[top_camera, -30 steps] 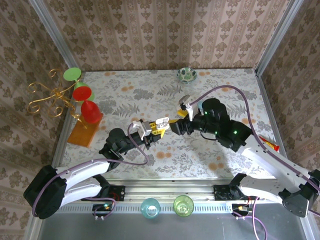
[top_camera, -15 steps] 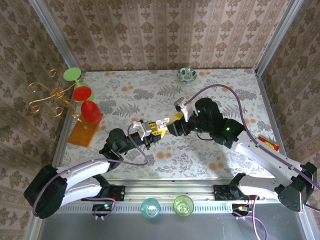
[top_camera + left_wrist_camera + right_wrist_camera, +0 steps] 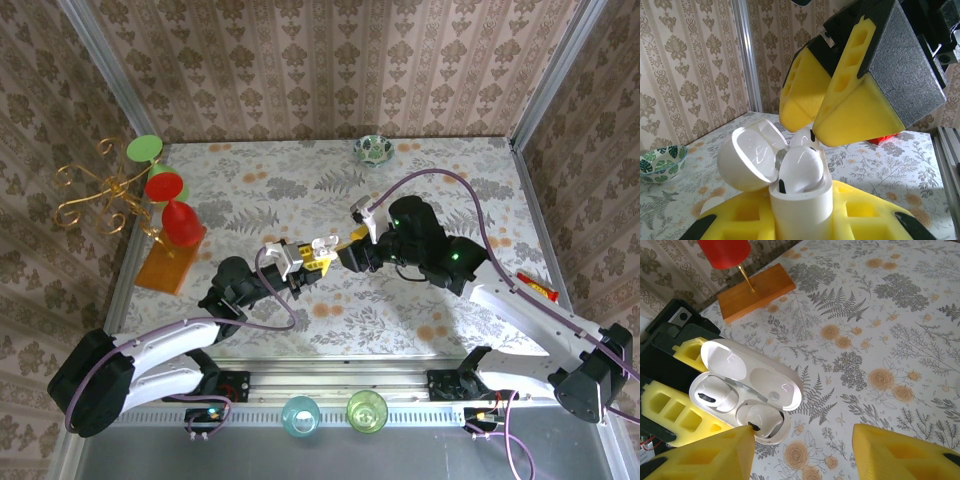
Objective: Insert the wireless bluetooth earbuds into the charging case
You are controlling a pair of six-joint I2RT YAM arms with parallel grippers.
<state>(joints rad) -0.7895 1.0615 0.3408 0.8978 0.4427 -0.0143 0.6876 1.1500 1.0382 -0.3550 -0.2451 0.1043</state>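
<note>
**Charging case** (image 3: pixel 800 212): white and oblong, clamped between the yellow pads of the left gripper (image 3: pixel 801 222), whose jaws are closed narrow on its body. It is held above the floral worktop (image 3: pixel 450 170), near the middle, opening upward. In the right wrist view its long axis runs from upper left to lower right. The lid (image 3: pixel 757 375) is swung fully back on the far long side, hollow showing.

**First earbud** (image 3: pixel 715 396): white and glossy, in the well at the end of the case nearer the left gripper. The rounded head bulges above the rim and the stem is hidden down in the well, so the long axis is roughly upright. A dark vent faces the left arm.

**Second earbud** (image 3: pixel 759 420): white, in the other well, head up and stem hidden. A dark spot faces the right gripper. Whether it is fully seated cannot be told.

**Right gripper** (image 3: pixel 802 432): poised over the open case. Its jaws are parted about halfway, with nothing between them. One yellow finger (image 3: pixel 715 455) has its tip at the second earbud, touching or just beside it.

**Other items on the worktop:**
- patterned bowl (image 3: pixel 373 150) at the far edge
- red and green goblets on a wooden base (image 3: pixel 168 268) at the left
- two tumblers (image 3: pixel 333 413) at the near rail
</note>
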